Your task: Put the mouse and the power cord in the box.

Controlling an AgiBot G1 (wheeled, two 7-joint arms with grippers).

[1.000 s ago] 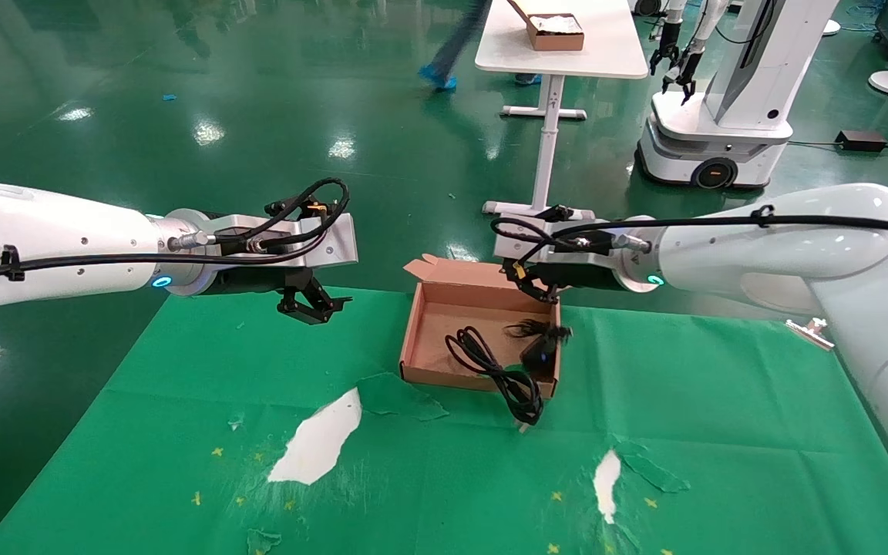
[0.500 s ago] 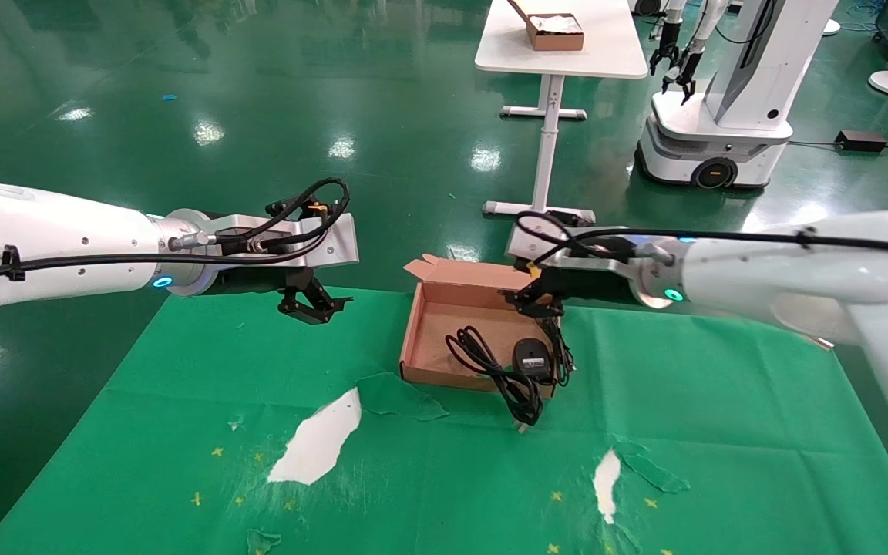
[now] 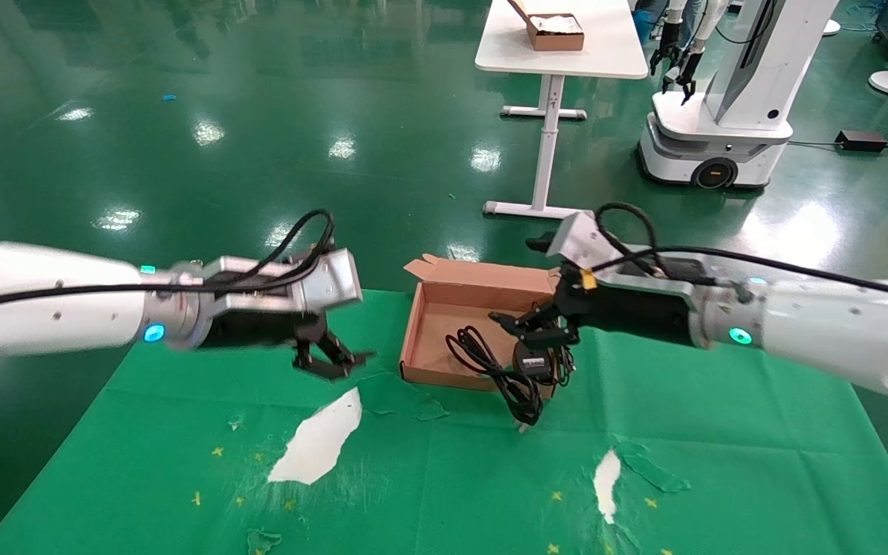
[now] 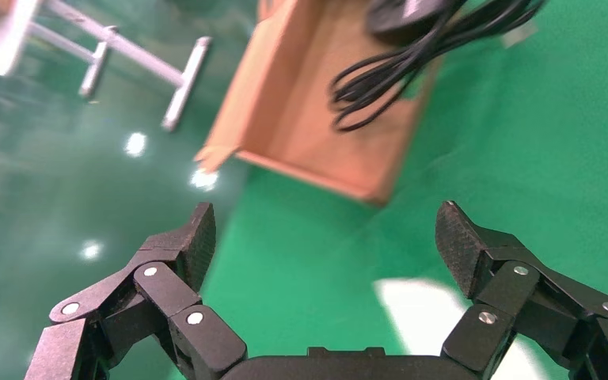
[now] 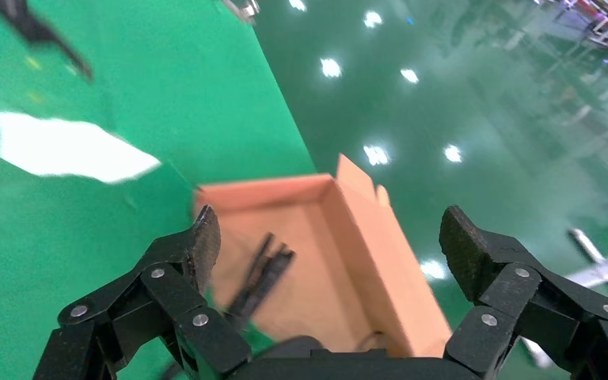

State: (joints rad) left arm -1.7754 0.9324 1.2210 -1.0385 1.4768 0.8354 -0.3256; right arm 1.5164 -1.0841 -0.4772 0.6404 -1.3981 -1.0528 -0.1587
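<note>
On the table (image 3: pixel 182 432), covered with a green cloth torn in two places to a white surface, stands the box (image 3: pixel 444 289), open on top, near the far edge. Inside the box, at its right near corner, lies the mouse (image 3: pixel 533 360), with its thin cable bunched just beside it against the right wall. Also in the box, the power cord (image 3: pixel 490 366), looped from the middle of the floor toward the near wall and hanging over that wall, with its plug end resting on the cloth outside. In the left wrist view, the same cord (image 4: pixel 412 63) seen spilling over the cardboard edge of the box (image 4: pixel 301 103). Right gripper (image 3: pixel 534 324) hovering directly above the mouse, over the right side of the box, jaws spread wide and grasping nothing; confirmed in the right wrist view, where the right gripper (image 5: pixel 328 237) shows both fingers (image 5: pixel 198 245) far apart with the box (image 5: pixel 380 245) below them. Left gripper (image 3: pixel 334 362) held above the cloth to the left of the box, apart from it, jaws also released and empty; in the left wrist view the left gripper (image 4: pixel 324 237) shows wide open fingers (image 4: pixel 194 237). Farther away on the floor, a white desk (image 3: pixel 560 38) and another robot (image 3: pixel 721 116).
</note>
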